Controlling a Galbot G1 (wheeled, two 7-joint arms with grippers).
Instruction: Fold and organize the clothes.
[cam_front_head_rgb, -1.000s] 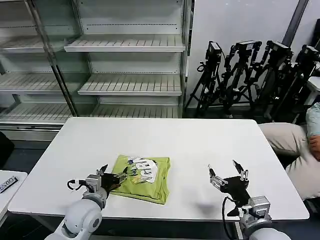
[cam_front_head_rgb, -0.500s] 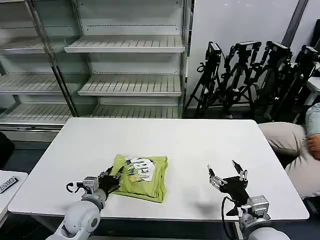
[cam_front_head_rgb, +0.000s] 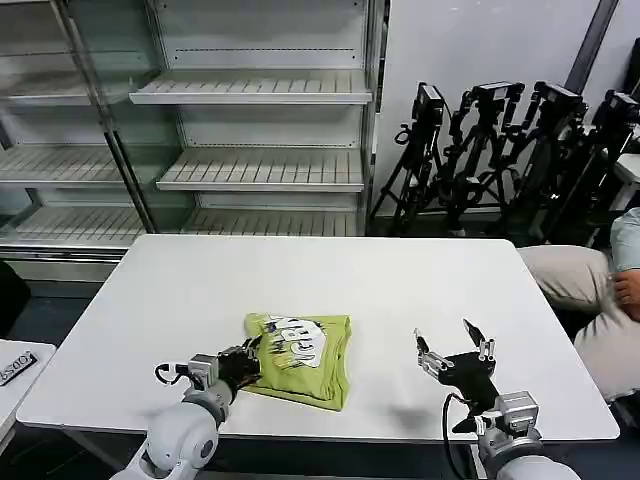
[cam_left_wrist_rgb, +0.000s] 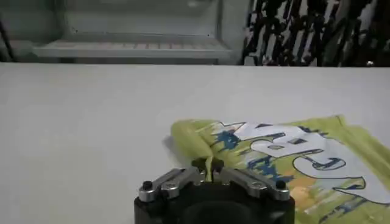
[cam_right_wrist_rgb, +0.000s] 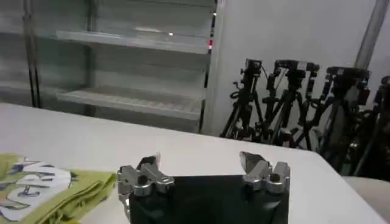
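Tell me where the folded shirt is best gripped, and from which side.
Probably at its thick folded edge on the robot's left, coming in low along the table. The shirt lies flat in a bundle, so only its edges offer a lip. The left gripper is shut on that edge; the right gripper waits open.

Plain white table (cam_front_head_rgb: 330, 280) here, and the folded lime-green shirt (cam_front_head_rgb: 305, 352) with a blue and white print lies flat on it, near the table's front edge, left of middle.
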